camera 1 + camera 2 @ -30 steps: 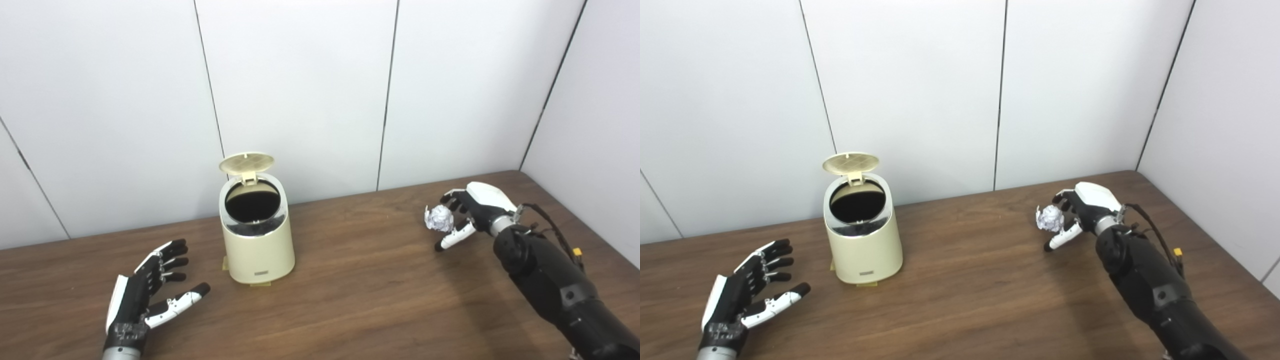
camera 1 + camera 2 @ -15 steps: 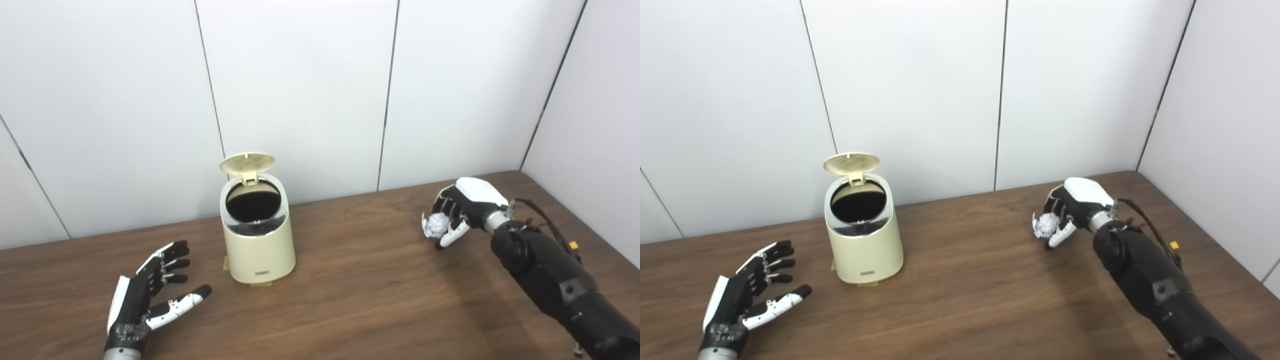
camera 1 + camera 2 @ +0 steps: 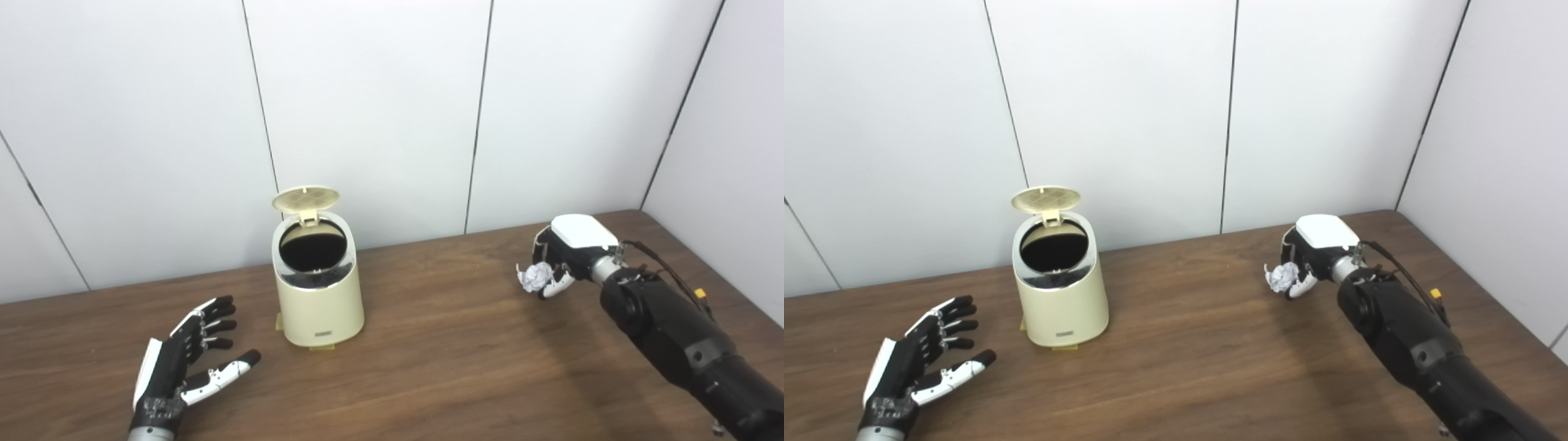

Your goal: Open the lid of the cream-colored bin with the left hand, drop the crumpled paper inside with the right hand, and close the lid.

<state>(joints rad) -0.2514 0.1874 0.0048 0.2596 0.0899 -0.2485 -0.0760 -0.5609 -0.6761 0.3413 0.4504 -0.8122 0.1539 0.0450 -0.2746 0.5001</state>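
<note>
The cream-colored bin [image 3: 318, 300] stands on the wooden table [image 3: 441, 349] left of centre. Its round lid [image 3: 305, 199] is tipped up at the back, so the dark inside shows. My left hand [image 3: 184, 364] hovers open and empty just above the table, to the left of the bin and nearer to me. My right hand [image 3: 560, 254] is at the far right of the table, well away from the bin. Its fingers are curled around the white crumpled paper [image 3: 534, 276], which it holds just above the table top. The paper also shows in the right eye view [image 3: 1282, 275].
White panelled walls stand behind the table and along its right side. The table's right edge [image 3: 704, 269] runs close behind my right arm. Bare wood lies between the bin and my right hand.
My right hand has closed its fingers around the crumpled paper and turned palm down over it. The left hand and the bin have stayed put. The view has shifted slightly.
</note>
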